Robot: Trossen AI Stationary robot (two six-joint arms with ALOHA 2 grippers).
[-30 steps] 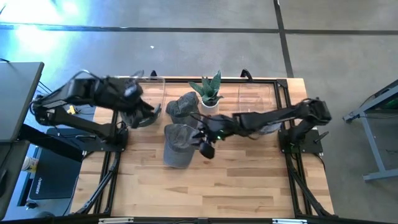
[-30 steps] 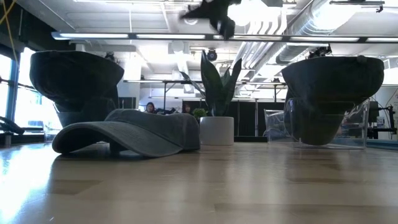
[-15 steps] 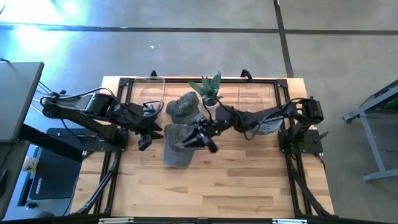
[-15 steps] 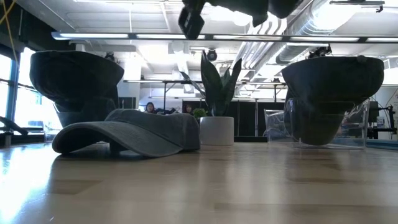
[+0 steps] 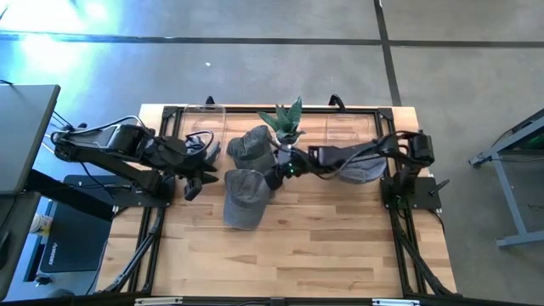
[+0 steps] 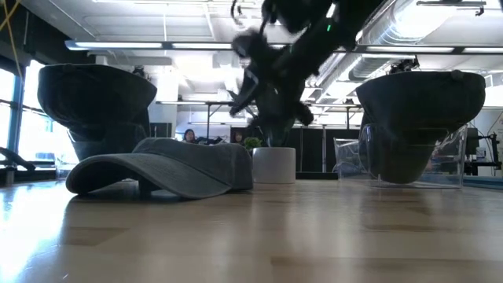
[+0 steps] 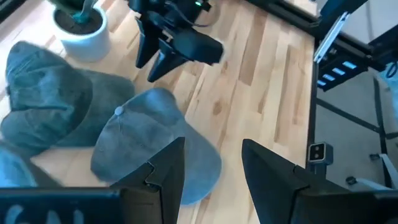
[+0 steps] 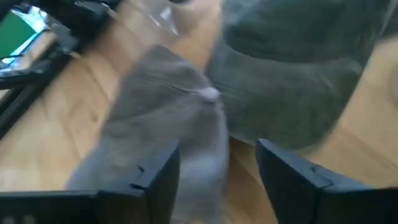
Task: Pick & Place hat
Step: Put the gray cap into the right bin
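Hovering wide-jawed beside the cap [image 5: 242, 197] lying mid-table, the right gripper [image 5: 279, 174] has grasped nothing yet, while the left gripper [image 5: 194, 180], also gaping, waits left.

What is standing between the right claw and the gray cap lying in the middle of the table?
Nothing visible. The right claw hangs open just beside the front cap, with only air between them. The potted plant and second cap sit behind, off that path.

Dark jointed arms, small green light
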